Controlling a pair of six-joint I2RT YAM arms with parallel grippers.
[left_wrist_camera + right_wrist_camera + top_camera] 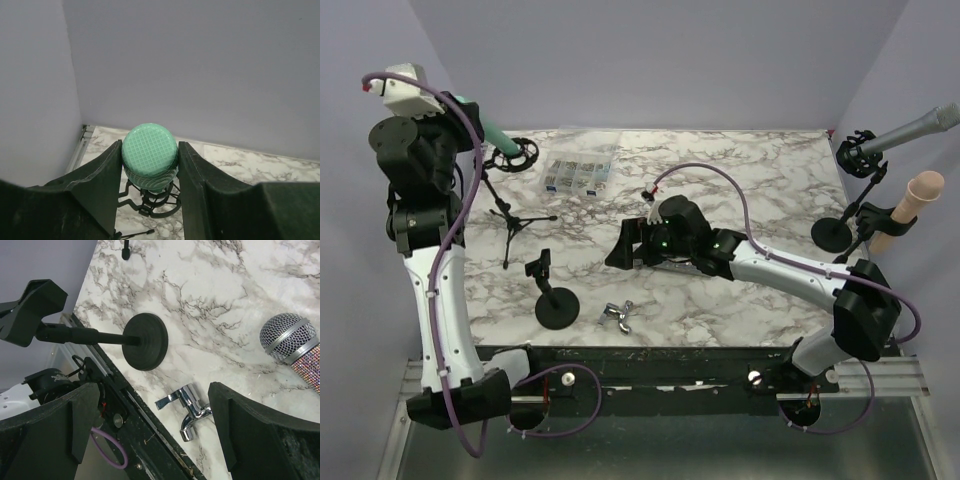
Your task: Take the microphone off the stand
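A green microphone (492,130) sits tilted in a black shock mount (515,152) on a small tripod stand (513,222) at the back left. My left gripper (468,104) is shut on its mesh head. In the left wrist view the head (150,150) is pinched between both fingers (102,175) of the gripper (150,155), with the shock mount (156,200) just below it. The microphone's body still reaches into the mount. My right gripper (625,245) is open and empty over the middle of the table; its wrist view (152,390) shows the chrome faucet on the table between the open fingers.
A chrome faucet (619,316) (192,410) and a black round-base clip stand (555,300) (145,340) lie near the front edge. A glittery silver microphone (295,347) lies under the right arm. A clear parts box (578,174) is at the back. Grey (910,130) and beige (910,210) microphones stand at the right.
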